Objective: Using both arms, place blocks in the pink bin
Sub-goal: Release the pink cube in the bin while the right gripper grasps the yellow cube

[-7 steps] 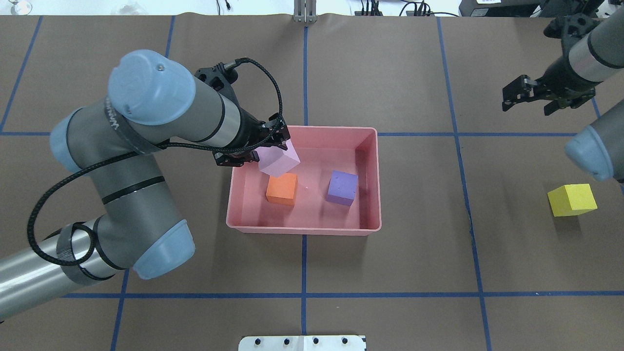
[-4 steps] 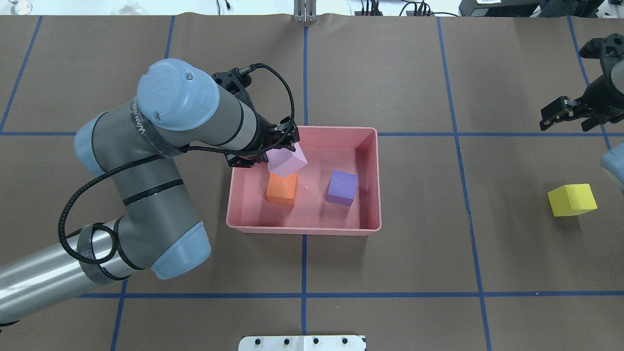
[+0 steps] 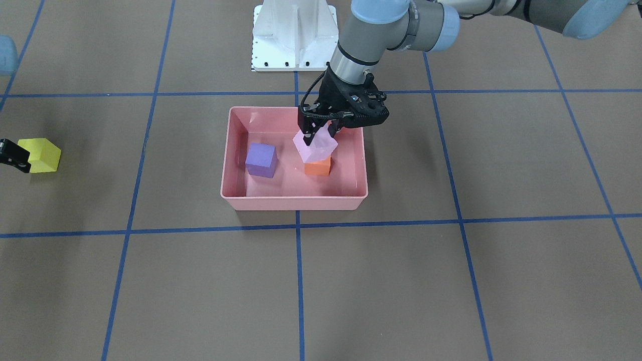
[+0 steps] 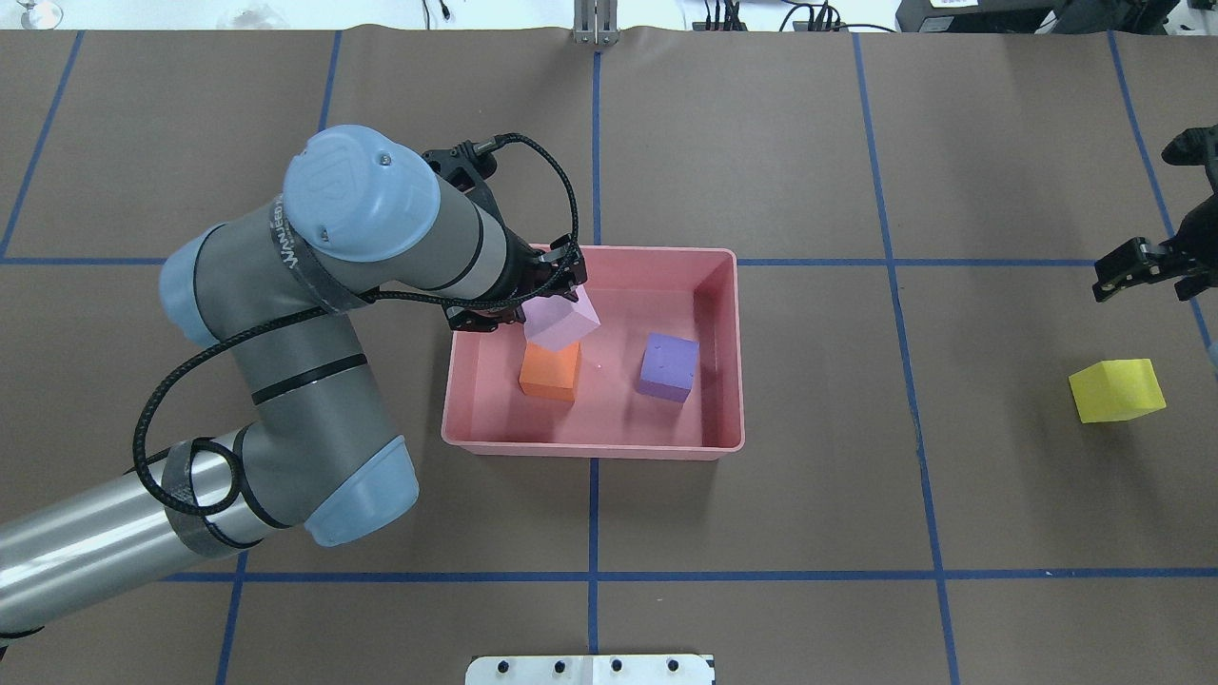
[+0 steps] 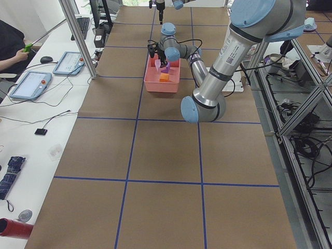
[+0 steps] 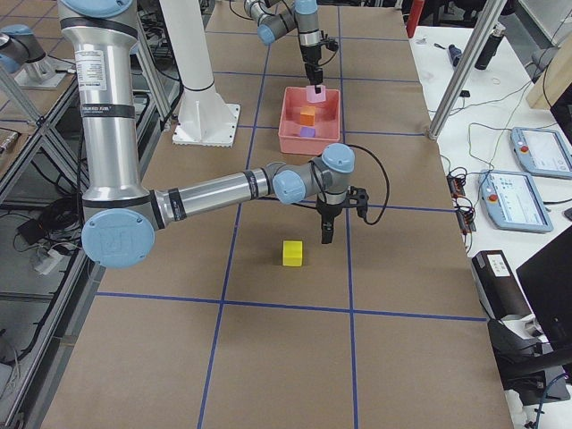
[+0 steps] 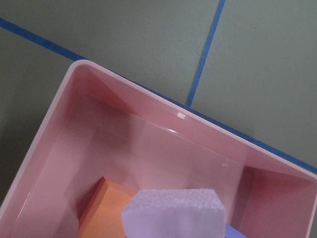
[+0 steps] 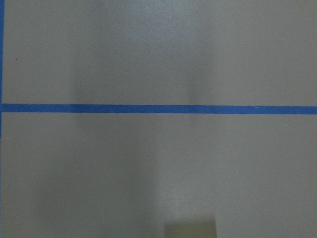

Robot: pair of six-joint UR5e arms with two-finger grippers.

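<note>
The left arm (image 4: 285,381) reaches in from the left end of the worktop. The right arm (image 6: 214,189) shows whole only in the right side view; the overhead view gets just its wrist at the right edge. The pink bin (image 4: 590,443) lies near the middle of the worktop.

The front-facing view shows what the overhead view hides under the wrist. The left gripper (image 3: 321,133) is clamped on the light pink cube (image 3: 315,148), with one finger on each side, and the cube is tilted. The cube hangs above the bin, over the orange cube (image 4: 550,373); the two do not touch. The purple cube (image 4: 668,366) rests on the bin floor, apart from them, toward the right end.

The right gripper (image 4: 1142,269) points down near the right end; its fingers are apart. The yellow cube (image 4: 1116,390) lies on the worktop near it, toward the robot's edge.
</note>
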